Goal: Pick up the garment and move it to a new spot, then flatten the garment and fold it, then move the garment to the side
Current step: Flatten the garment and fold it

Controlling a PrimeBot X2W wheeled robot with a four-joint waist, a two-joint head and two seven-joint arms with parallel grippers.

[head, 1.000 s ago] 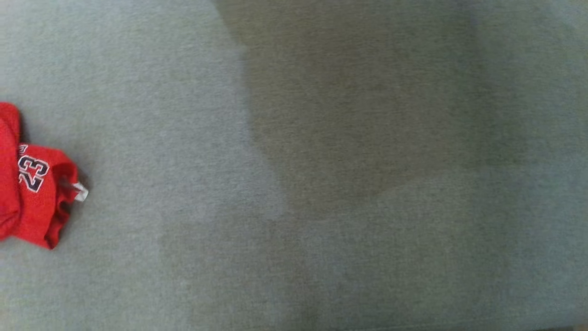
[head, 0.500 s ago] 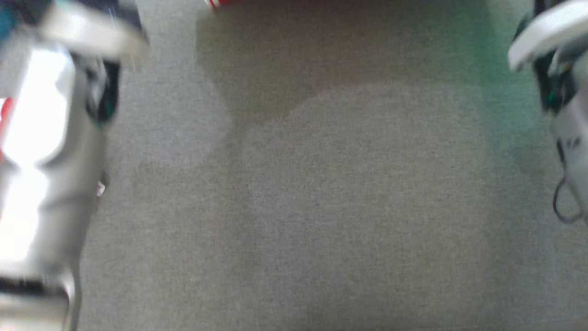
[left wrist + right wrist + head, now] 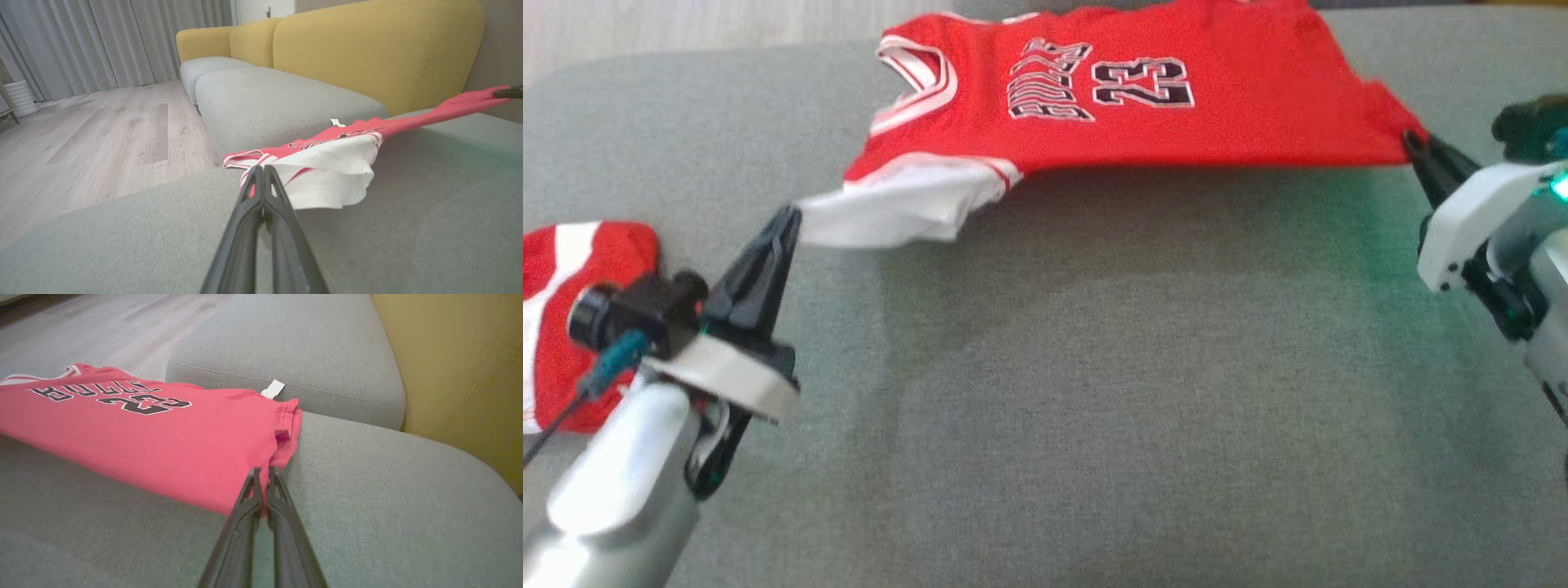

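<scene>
The garment (image 3: 1143, 114) is a red basketball jersey with white trim and the number 23, stretched just above a grey sofa cushion (image 3: 1094, 408) at the far side. My left gripper (image 3: 788, 219) is shut on its white-trimmed shoulder end (image 3: 327, 179). At the right, my right gripper (image 3: 1409, 139) is shut on the red hem corner (image 3: 282, 457). Between the two grips the cloth (image 3: 143, 428) hangs taut, and its far edge rests on the cushion. The left wrist view shows the left gripper (image 3: 261, 169) pinching the fabric. The right gripper (image 3: 261, 470) pinches it in the right wrist view.
Another red and white garment (image 3: 572, 310) lies bunched at the cushion's left edge, beside my left arm. A second grey cushion (image 3: 286, 347) and a yellow backrest (image 3: 367, 53) adjoin the work area. Wooden floor (image 3: 90, 134) lies beyond the cushion's far edge.
The head camera has swung a great deal, so the picture has shifted. Both grippers and the stretched jersey have come into view; one second ago only a bunched red jersey showed at the left.
</scene>
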